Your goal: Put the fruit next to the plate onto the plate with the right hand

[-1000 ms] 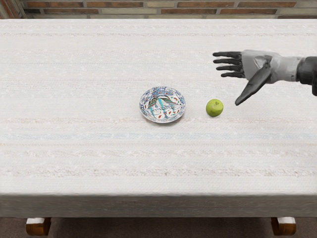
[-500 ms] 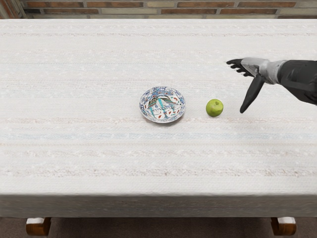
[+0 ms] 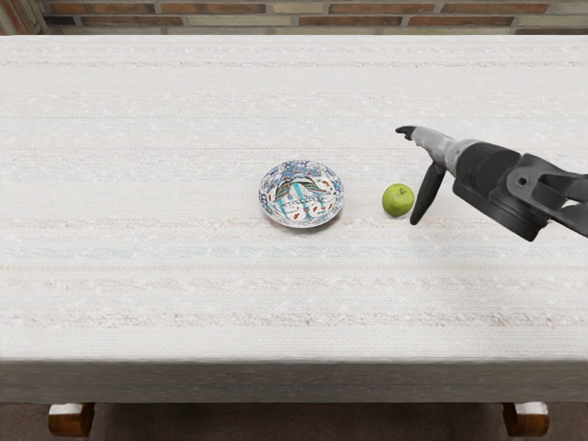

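Note:
A small green apple lies on the table just right of the patterned blue-and-white plate, a short gap between them. My right hand comes in from the right edge and hangs just right of the apple, apart from it. Its fingers are stretched out toward the far left and the thumb points down beside the fruit. The hand is open and holds nothing. The left arm does not show.
The pale cloth-covered table fills the view. A brick wall runs along its far edge. The dark forearm stretches across the right side above the table.
My right hand has dropped lower and moved left toward the apple, turning so the forearm faces the camera. The apple and plate have not moved.

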`<state>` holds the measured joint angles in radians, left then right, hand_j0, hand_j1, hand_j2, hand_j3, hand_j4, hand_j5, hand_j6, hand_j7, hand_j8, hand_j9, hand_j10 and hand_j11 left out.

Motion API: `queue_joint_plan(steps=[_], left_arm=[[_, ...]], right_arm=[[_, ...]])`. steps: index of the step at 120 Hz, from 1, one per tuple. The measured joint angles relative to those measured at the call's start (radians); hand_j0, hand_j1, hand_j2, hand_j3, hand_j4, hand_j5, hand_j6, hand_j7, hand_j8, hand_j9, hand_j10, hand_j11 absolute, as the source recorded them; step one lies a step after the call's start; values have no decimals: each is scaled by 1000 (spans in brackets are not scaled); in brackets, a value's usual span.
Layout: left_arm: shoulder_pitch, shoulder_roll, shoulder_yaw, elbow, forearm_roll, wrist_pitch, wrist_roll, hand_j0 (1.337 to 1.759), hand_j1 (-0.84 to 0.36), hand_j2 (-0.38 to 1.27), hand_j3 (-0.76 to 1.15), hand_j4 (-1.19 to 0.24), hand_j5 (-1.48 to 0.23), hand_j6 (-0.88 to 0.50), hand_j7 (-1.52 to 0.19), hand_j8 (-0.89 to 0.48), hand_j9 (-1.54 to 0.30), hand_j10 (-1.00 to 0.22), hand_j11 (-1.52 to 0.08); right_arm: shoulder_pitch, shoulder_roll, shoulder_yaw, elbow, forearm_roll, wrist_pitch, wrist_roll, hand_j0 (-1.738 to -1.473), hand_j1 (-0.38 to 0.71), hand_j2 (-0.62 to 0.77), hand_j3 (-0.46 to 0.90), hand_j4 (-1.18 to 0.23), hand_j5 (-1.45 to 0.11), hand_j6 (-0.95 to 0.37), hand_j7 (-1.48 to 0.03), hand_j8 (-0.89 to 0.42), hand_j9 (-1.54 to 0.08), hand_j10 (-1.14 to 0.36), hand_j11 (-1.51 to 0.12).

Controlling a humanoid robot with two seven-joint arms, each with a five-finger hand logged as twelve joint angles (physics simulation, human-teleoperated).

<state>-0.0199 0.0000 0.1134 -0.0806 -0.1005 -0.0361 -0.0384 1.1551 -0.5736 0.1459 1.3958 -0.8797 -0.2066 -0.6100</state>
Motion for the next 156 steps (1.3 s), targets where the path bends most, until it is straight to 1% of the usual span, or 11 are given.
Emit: queue_joint_plan(steps=[19, 34, 67, 90, 107, 132, 156], left_arm=[[0, 0, 0, 0, 0, 0, 0, 1658, 74, 46, 0, -230, -299, -231, -299, -230, -299, -230, -299], [0, 0, 0, 0, 0, 0, 0, 1658, 73, 46, 0, -230, -299, -231, -299, -230, -299, -230, -299], [0, 0, 0, 0, 0, 0, 0, 1658, 73, 46, 0, -230, -299, -231, -299, -230, -299, -230, -299], [0, 0, 0, 1, 0, 0, 0, 1658, 73, 46, 0, -230, -299, -231, -299, -230, -299, -230, -299], [0, 0, 0, 0, 0, 0, 0, 1658, 73, 46, 0, -230, -299, -231, -299, -230, -299, -230, -299], [0, 0, 0, 0, 0, 0, 0, 1658, 73, 46, 0, -230, -299, -231, -299, -230, -299, -230, -299], [0, 0, 0, 0, 0, 0, 0, 1658, 73, 46, 0, -230, -299, -231, -299, -230, -299, -230, -299]], right_arm=[[2, 49, -58, 4, -8, -49, -1, -1658, -306, -6, 0, -40, -49, -42, -49, -41, -49, -40, -49], [2, 69, -93, 1, -11, -83, -1, -1658, -296, -7, 0, -48, -60, -50, -59, -49, -59, -48, -59], [-3, 90, -126, -36, -7, -129, -1, -1658, -150, -31, 0, -169, -217, -171, -217, -170, -217, -169, -217], [-8, 100, -129, -57, -1, -168, -1, -1658, -87, -42, 0, -222, -286, -223, -285, -222, -286, -222, -286], [-16, 118, -130, -78, -3, -186, -1, -1658, -16, -54, 0, -280, -362, -282, -362, -281, -362, -280, -362], [-40, 135, -146, -114, -12, -213, -1, -1658, 30, -61, 0, -319, -412, -320, -412, -319, -412, -319, -412], [-40, 167, -166, -139, -13, -226, -1, -1658, 73, -68, 0, -355, -459, -356, -459, -355, -459, -355, -459]])
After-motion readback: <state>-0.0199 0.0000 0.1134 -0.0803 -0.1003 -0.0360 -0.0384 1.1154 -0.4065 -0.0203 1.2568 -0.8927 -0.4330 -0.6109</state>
